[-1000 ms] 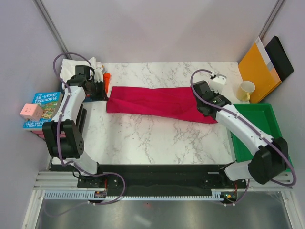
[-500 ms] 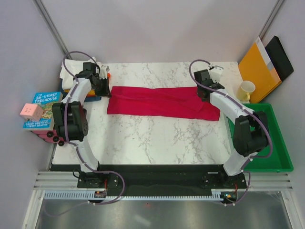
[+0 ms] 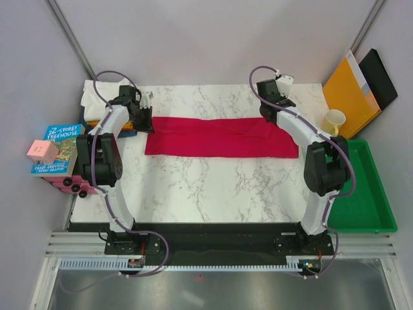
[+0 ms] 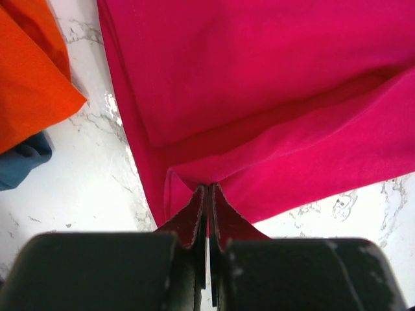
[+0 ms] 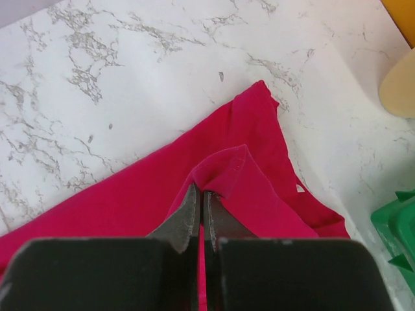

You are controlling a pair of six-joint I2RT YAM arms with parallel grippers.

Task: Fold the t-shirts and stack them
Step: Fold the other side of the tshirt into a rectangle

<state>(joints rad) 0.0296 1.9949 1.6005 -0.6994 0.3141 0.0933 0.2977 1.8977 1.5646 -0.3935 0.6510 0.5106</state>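
Note:
The crimson red t-shirt [image 3: 219, 137] lies as a long folded band across the far half of the marble table [image 3: 213, 187]. My left gripper [image 3: 144, 117] is shut on the band's far left edge. In the left wrist view the cloth of the red t-shirt [image 4: 259, 78] bunches at the closed tips of the left gripper [image 4: 207, 189]. My right gripper [image 3: 268, 116] is shut on the far right edge. There a hemmed fold of the red t-shirt [image 5: 259, 152] rises into the closed tips of the right gripper [image 5: 200, 192]. An orange t-shirt [image 4: 29, 71] and a dark blue t-shirt [image 4: 23, 165] lie just left of the red one.
A white t-shirt [image 3: 97, 98] tops the pile at the far left corner. Books [image 3: 59, 147] and a pink cube [image 3: 42, 152] sit off the left edge. On the right are a green tray [image 3: 353, 194], a cream cup [image 3: 334, 121], an orange-yellow envelope [image 3: 348, 93] and a black folder [image 3: 381, 76].
My right gripper has moved toward the far edge while holding the red t-shirt. The slanted, crumpled cloth has been drawn into a straight, flat band.

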